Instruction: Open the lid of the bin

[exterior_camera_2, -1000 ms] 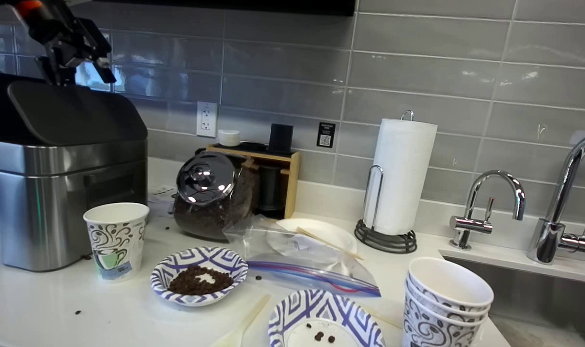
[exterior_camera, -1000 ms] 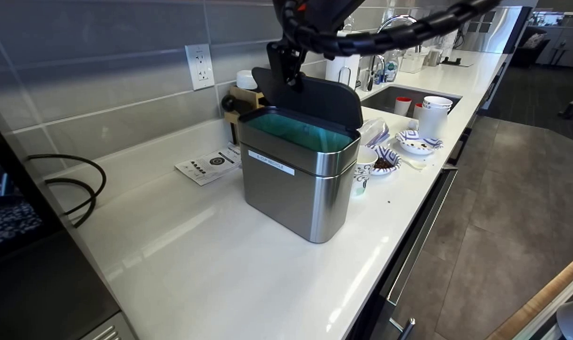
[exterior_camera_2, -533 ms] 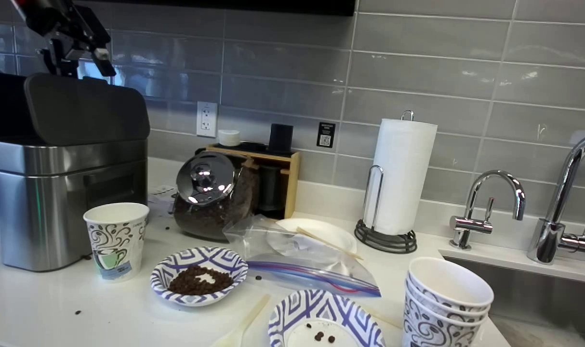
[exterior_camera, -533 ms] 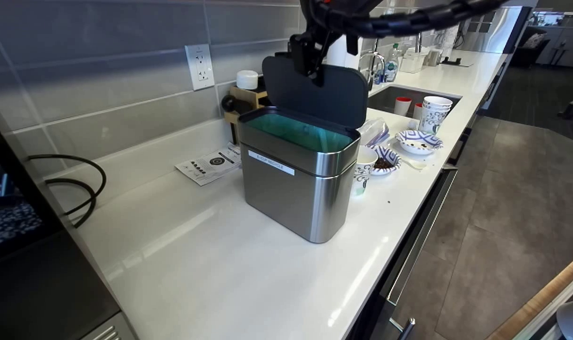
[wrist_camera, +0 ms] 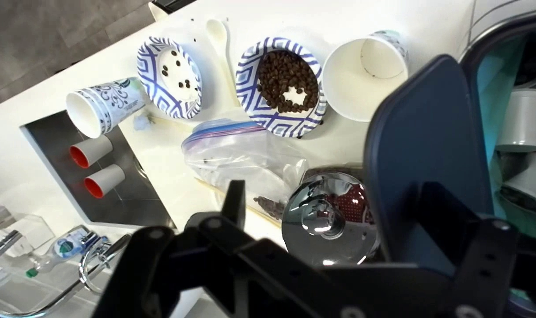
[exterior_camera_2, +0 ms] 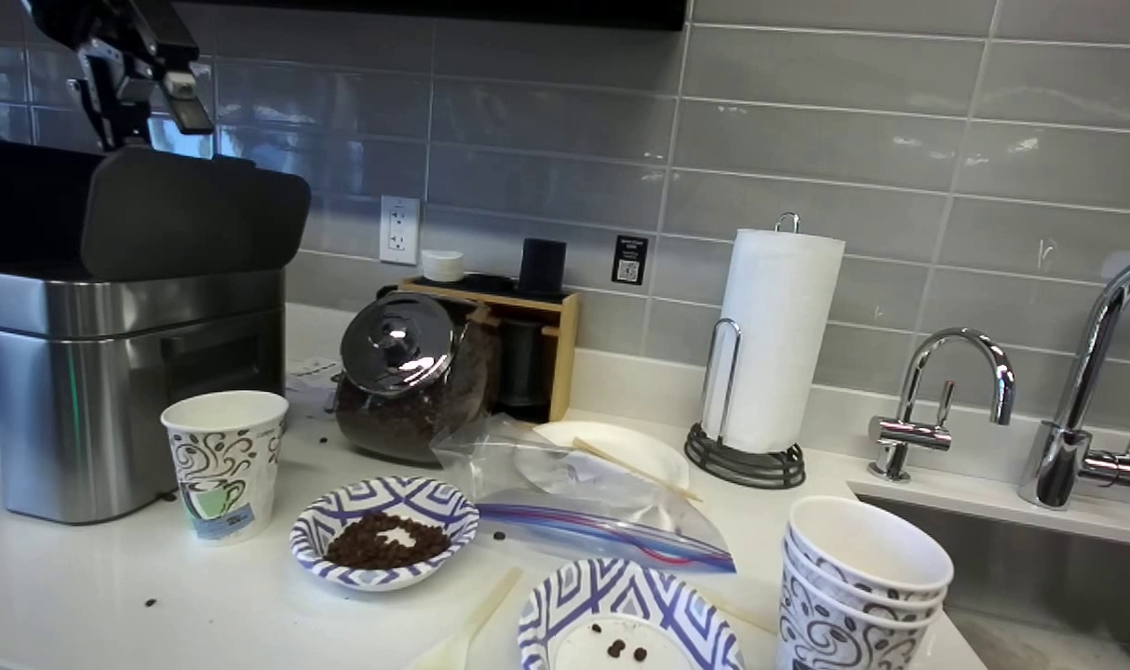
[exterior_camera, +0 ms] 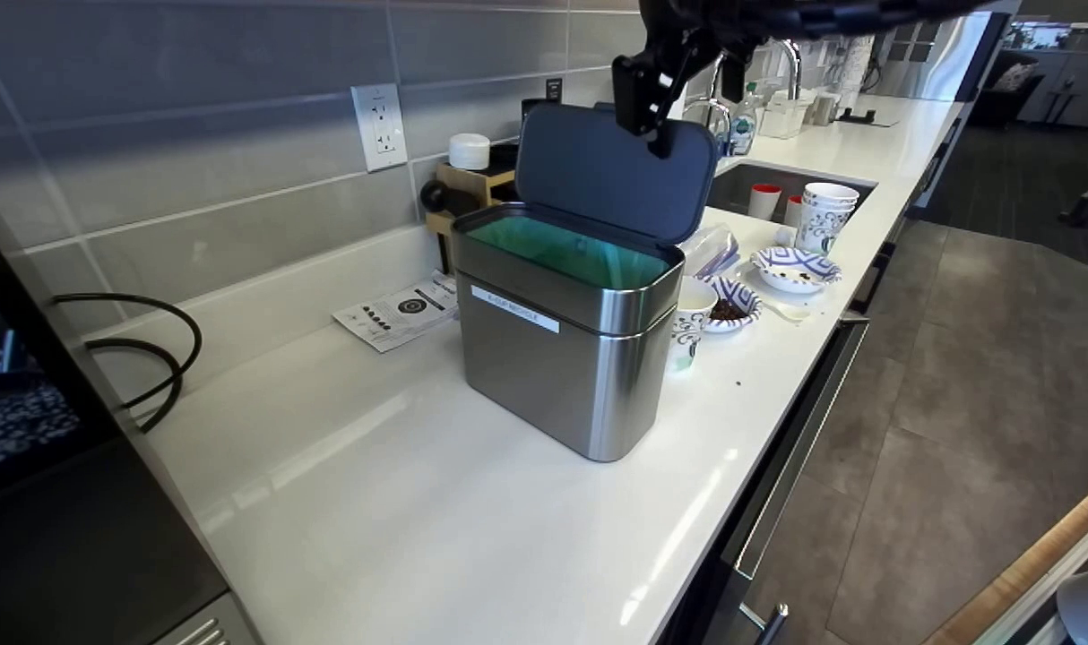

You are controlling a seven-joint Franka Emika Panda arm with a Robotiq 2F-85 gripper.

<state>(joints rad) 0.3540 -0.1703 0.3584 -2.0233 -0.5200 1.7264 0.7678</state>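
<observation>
In an exterior view the brushed-steel bin (exterior_camera: 535, 358) stands on the white desk (exterior_camera: 401, 520), its flat dark grey lid (exterior_camera: 611, 170) standing roughly upright along its far edge, leaving the bin uncovered and green within. A white label strip (exterior_camera: 515, 307) runs across one side, and the black pincer (exterior_camera: 696, 118) hangs at the lid's top edge.

In an exterior view the fingers (exterior_camera_2: 189, 112) sit either side of the lid's top edge, one ending behind it, the other hanging above on the near side. A paper cup (exterior_camera_2: 225, 456) printed with a coffee mug stands just beside the bin, and next to it a blue-patterned bowl (exterior_camera_2: 342, 502) holds coffee beans (exterior_camera_2: 360, 544). Beyond the bowl are a glass jar (exterior_camera_2: 379, 428) and a clear zip bag (exterior_camera_2: 602, 521); well apart from the bin stand a paper-towel roll (exterior_camera_2: 779, 340) and, by the sink (exterior_camera_2: 1040, 572), a stack of paper cups (exterior_camera_2: 849, 628).

In the wrist view the pincer is spread wide and grips nothing; the lid comes up between its fingers. One finger is at the lid's inner face, though whether they touch I cannot tell; the other is well apart from it. White pods (wrist_camera: 522, 117) lie inside the bin.
</observation>
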